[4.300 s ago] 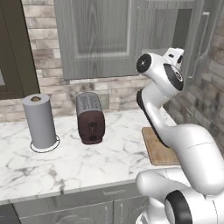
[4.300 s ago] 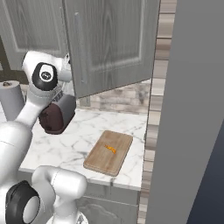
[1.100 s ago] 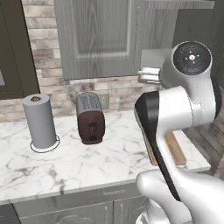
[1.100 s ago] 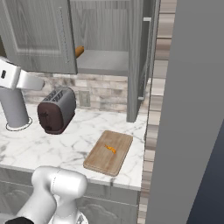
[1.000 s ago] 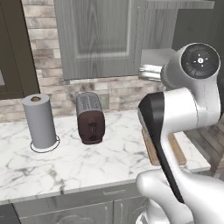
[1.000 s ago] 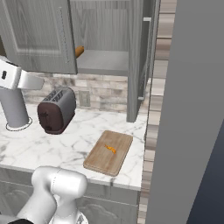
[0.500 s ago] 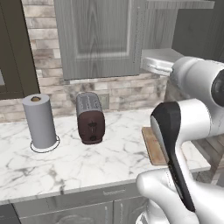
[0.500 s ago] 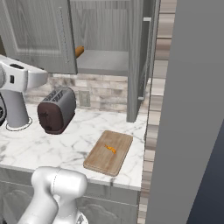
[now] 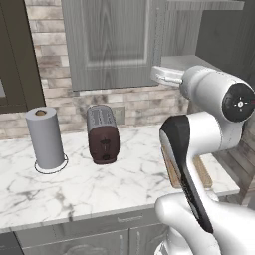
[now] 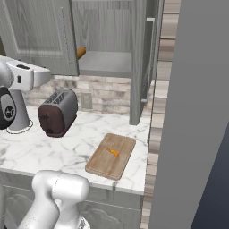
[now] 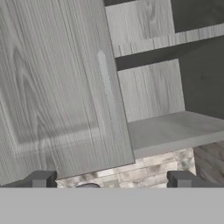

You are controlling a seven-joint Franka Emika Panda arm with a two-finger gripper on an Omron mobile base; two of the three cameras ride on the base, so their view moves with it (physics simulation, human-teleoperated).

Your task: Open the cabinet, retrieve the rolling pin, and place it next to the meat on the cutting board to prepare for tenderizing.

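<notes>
- While my gripper [image 11: 109, 186] hung before the cabinet [image 11: 61, 83], its jaws stood spread as wide as they go, with nothing between them.
- My two fingertips [image 11: 41, 178] sat well apart, one below the left door and one beyond its right edge, and neither touched the door.
- Ahead of my gripper and to its left, the left door [image 9: 112, 42] hung close, seen from its panelled face.
- Beyond that door's edge, ahead and to the right of my fingers, lay the bare grey shelf [image 11: 175, 129].
- From the right base camera, only the right door stood open, and the rolling pin [image 10: 81, 53] poked out from behind the left door, lying on the shelf at its left end; I could see only one orange tip.
- Below my gripper and off to its right, the board [image 10: 111, 155] lay flat on the marble counter [image 10: 44, 150], near the counter's right end.
- On the board's middle lay the meat [image 10: 113, 152], a tiny orange scrap.
- Below my gripper, a dark toaster [image 9: 103, 134] stood on the counter, with a paper roll [image 9: 45, 138] farther left.
</notes>
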